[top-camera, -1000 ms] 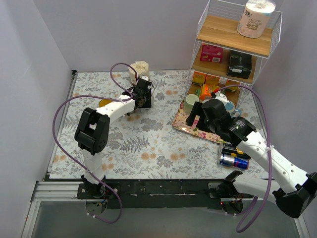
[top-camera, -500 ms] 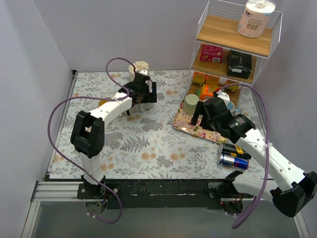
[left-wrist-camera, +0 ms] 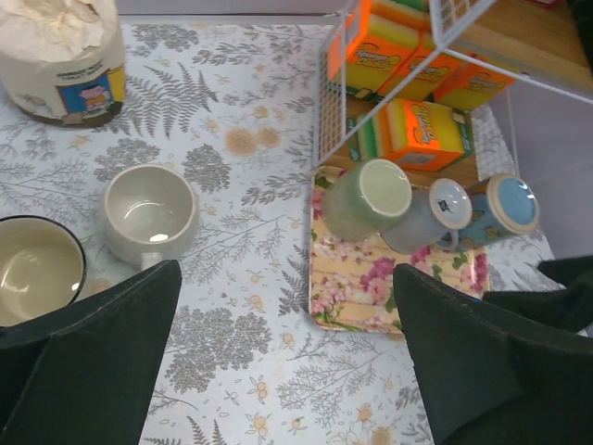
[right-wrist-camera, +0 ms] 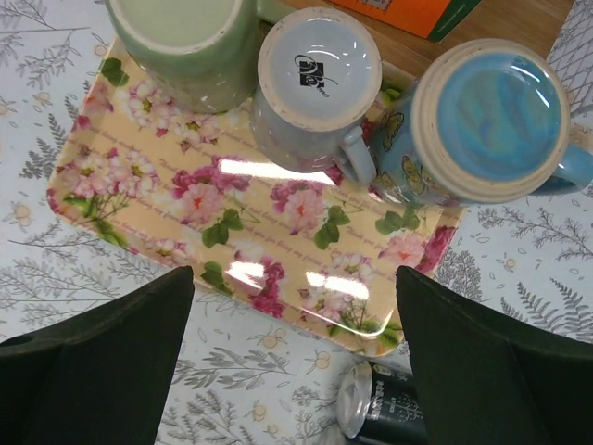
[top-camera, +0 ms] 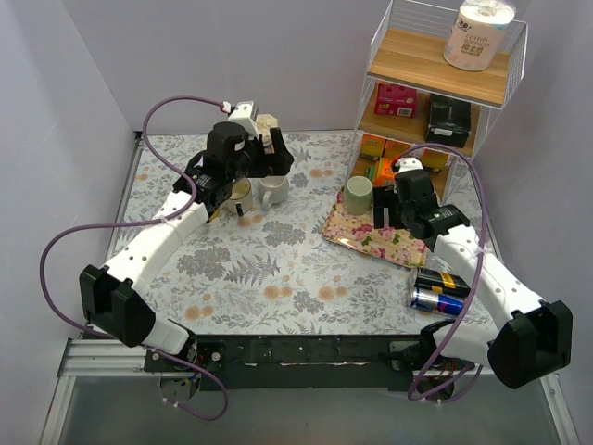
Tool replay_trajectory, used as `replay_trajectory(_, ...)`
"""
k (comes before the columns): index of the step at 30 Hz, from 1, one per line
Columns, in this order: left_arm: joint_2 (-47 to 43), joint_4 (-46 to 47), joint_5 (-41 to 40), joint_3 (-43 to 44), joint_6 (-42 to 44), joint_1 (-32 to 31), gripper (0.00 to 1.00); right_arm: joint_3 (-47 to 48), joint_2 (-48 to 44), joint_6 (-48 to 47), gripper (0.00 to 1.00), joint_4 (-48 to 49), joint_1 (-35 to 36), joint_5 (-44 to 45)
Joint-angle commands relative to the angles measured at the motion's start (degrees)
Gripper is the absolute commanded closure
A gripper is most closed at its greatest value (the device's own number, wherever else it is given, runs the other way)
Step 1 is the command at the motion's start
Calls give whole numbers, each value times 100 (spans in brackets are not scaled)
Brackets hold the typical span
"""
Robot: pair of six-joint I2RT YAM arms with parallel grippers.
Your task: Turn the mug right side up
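Seemingly done: white mug (left-wrist-camera: 148, 215) stood mouth-up; left gripper (left-wrist-camera: 285, 273) and right gripper (right-wrist-camera: 295, 273) both spread wide, empty. On tray (right-wrist-camera: 306, 209), grey mug (right-wrist-camera: 318, 74) sat inverted, possibly left to do.

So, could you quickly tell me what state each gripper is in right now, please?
Left gripper: open, holding nothing.
Right gripper: open, holding nothing, above the floral tray.

Top view: left gripper (left-wrist-camera: 285, 271) lifted up off the white mug (top-camera: 271, 191), now exposed, mouth up. Right gripper (right-wrist-camera: 295, 273) backed off the tray's (top-camera: 359, 237) left end, toward frame right.
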Motion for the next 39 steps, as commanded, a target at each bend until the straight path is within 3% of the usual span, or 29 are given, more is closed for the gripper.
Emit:
replay_trajectory(1, -260, 34, 681, -241, -94, -17, 2, -311, 142, -1174, 4, 1140, -380, -500)
replay_trajectory(11, -365, -54, 892, -470, -208, -25, 2, -224, 959, -2053, 6, 1765, -733, -1669)
replay_trajectory(21, -330, -107, 901, -479, -191, -16, 2, -188, 1680, -1948, 7, 1896, -760, -844)
replay_trajectory(27, -330, -142, 892, -496, -191, -16, 2, -671, 1575, -2044, 7, 2598, -751, -1168)
replay_trajectory(39, -348, -177, 857, -531, -200, -17, 2, -943, 1751, -1983, 9, 2933, -760, -1467)
